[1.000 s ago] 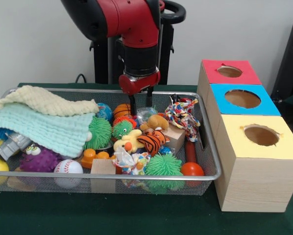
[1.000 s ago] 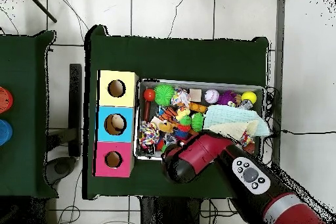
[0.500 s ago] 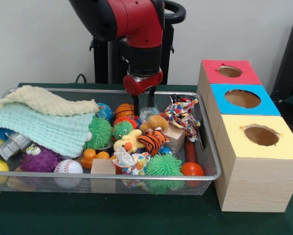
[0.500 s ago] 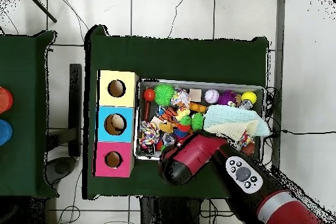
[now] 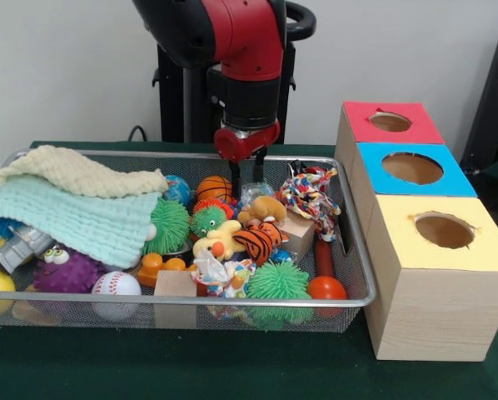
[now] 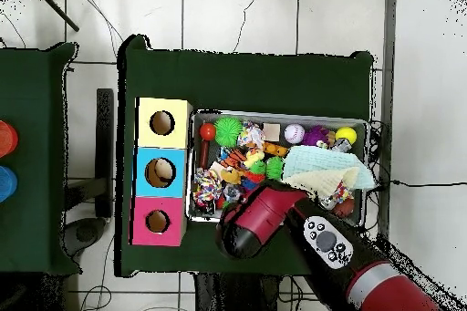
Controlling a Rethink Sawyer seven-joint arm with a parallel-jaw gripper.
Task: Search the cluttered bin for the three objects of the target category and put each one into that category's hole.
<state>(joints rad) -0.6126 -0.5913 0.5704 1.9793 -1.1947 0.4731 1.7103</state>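
Bin (image 5: 361, 279) toys lie beneath the upright arm's (image 5: 247, 79) parted fingers (image 5: 257, 171).

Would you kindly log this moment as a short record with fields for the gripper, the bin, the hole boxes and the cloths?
gripper: gripper hangs above the bin's far side, jaws apart, nothing held
bin: wire mesh bin crammed with toys, among them a tiger plush, a baseball and a green spiky ball
boxes: red box, blue box and yellow box in a row beside the bin, each with one round hole on top
cloths: two cloths piled at the end away from the boxes
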